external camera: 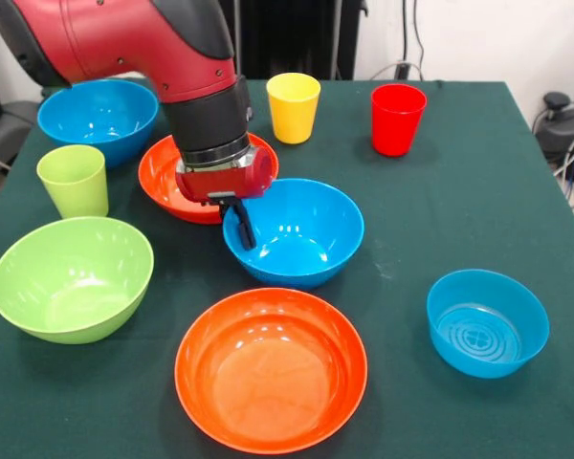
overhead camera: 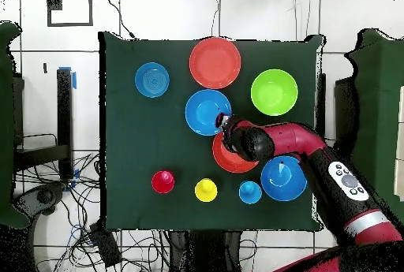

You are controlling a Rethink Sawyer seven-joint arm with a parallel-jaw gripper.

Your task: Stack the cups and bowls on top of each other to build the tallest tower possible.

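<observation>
Front view puts the gripper [external camera: 239, 225] at the left rim of the middle blue bowl [external camera: 301, 234], with 1 dark finger [external camera: 242, 228] reaching down over that rim; the other finger is hidden, so I cannot tell whether the rim is pinched or the jaws stand apart. Directly behind the gripper, an orange bowl [external camera: 163, 182] lies touching or nearly touching the blue one, half covered by the red wrist. Nothing is stacked yet: every bowl and cup sits alone on the green table [external camera: 459, 172].

Outward from there are the near orange bowl [external camera: 271, 371], the lime green bowl [external camera: 72, 277], the far blue bowl [external camera: 98, 117], and the smaller blue bowl [external camera: 488, 323] well apart at the side. The green cup [external camera: 74, 180], yellow cup [external camera: 293, 107] and red cup [external camera: 398, 119] stand upright; the overhead view also shows a blue cup [overhead camera: 250, 191]. All containers that show their insides look empty.

Risk, as I judge it: a grip on a thin glossy rim could slip or tilt the bowl on lifting, and the wrist hangs close enough to the orange bowl to nudge it.
</observation>
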